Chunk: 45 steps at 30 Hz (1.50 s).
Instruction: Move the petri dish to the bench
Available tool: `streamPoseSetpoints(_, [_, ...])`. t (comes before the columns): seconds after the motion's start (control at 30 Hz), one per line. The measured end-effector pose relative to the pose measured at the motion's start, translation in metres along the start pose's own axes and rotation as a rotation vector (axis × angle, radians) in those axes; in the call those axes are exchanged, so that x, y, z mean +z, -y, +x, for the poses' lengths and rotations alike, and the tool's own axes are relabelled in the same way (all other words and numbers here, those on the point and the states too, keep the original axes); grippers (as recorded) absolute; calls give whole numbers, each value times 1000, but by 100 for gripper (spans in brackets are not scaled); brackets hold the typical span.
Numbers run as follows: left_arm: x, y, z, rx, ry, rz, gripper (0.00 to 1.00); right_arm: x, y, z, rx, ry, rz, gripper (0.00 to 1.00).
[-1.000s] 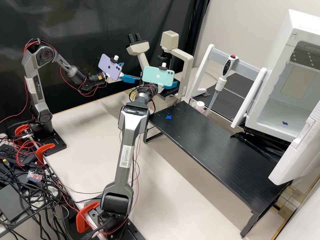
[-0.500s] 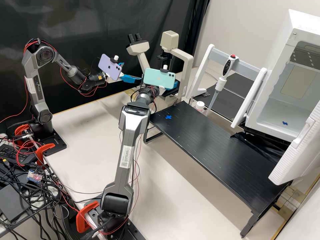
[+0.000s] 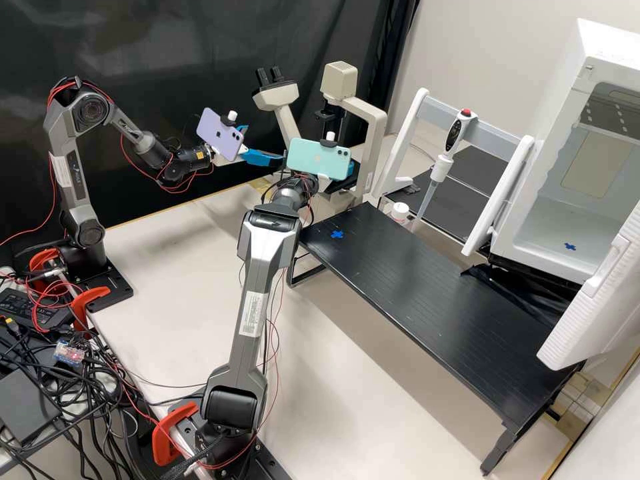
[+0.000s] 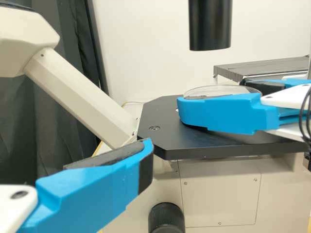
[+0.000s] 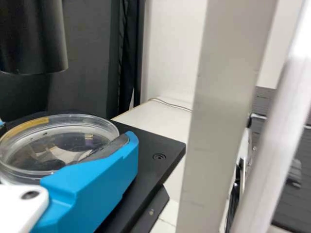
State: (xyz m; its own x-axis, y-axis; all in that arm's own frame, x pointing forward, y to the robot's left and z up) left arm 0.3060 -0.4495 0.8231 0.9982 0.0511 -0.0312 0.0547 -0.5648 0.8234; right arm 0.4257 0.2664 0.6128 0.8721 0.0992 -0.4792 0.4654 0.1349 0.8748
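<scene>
“Petri dish (image 5: 73, 138) first: where is it?”

“At the black stage (image 4: 167, 131) of the microscope (image 3: 339, 81). Read the high view as a clock face, and the microscope stands near twelve. Whether the dish touches the stage or sits just above it, I can't tell.”

“Who's got it?”

“The right tool (image 3: 353, 169), towards one o'clock. It's grasping the dish between its two blue fingers.”

“And the left tool (image 3: 265, 145)?”

“Around eleven, near the microscope. Released, its fingers well parted.”

“What about the black worktop (image 3: 433, 313)?”

“Out towards four, with a blue cross (image 3: 337, 235) near its ten o'clock end.”

“Anything past that?”

“A pipette (image 3: 441, 168) upright in its white and grey stand (image 3: 495, 130) at two, and an open white cabinet (image 3: 617, 57) between two and three.”
</scene>
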Motion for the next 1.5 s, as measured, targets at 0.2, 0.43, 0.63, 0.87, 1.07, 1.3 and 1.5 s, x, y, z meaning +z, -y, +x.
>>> streamPoseSetpoints(0.2, [0, 0, 0, 0, 0, 0, 100, 4, -3, -7, 8, -3, 2, 0])
streamPoseSetpoints(0.43, [0, 0, 0, 0, 0, 0, 100, 16, -12, -26, 32, -20, 6, 0])
streamPoseSetpoints(0.63, [0, 0, 0, 0, 0, 0, 100, 28, -29, -70, 72, -72, -10, 0])
streamPoseSetpoints(0.87, [0, 0, 0, 0, 0, 0, 100, 54, -49, -137, 174, -120, 22, 0])
streamPoseSetpoints(1.07, [0, 0, 0, 0, 0, 0, 100, 83, -53, -185, 269, -149, 60, 0])
streamPoseSetpoints(1.3, [0, 0, 0, 0, 0, 0, 100, 112, -26, -214, 220, -127, 12, 0])
streamPoseSetpoints(1.5, [0, 0, 0, 0, 0, 0, 100, 130, -6, -230, 178, -101, -11, 0])
